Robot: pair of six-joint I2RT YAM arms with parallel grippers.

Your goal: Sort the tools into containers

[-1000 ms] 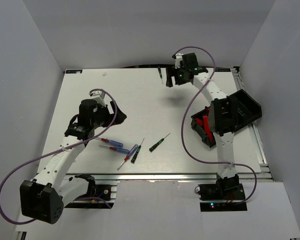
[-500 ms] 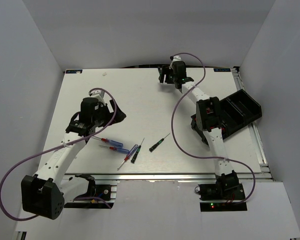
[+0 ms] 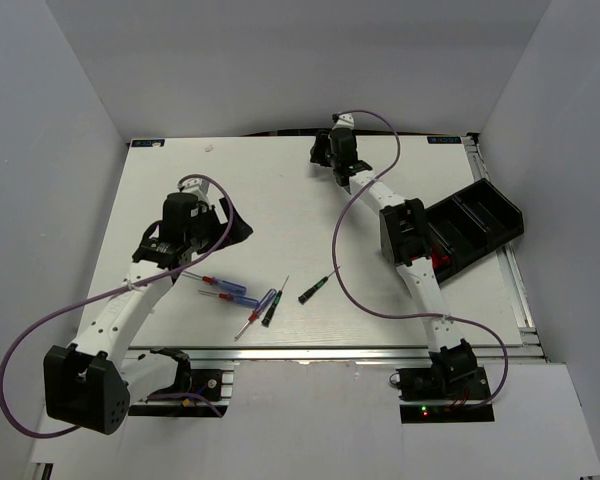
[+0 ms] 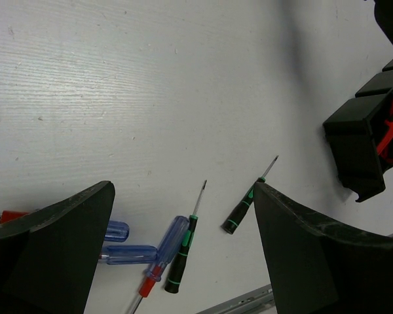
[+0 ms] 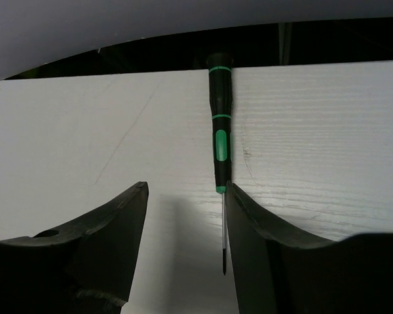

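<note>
White table (image 5: 327, 131), far edge ahead. My right gripper (image 5: 185, 190) has partly closed; screwdriver (image 5: 221, 140) hugs one jaw, so closing may push it off edge.

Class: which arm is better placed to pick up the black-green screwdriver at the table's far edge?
Right. Its open jaws flank the shaft of that screwdriver, while the left arm's jaws hover far away, over the near cluster of screwdrivers.

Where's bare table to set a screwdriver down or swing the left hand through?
Free: the middle of the table, bounded by the left gripper, the right arm and the loose screwdrivers; also the far-left corner. Crowded: the near strip with those screwdrivers, and the right side, where the bins sit by the right arm.
</note>
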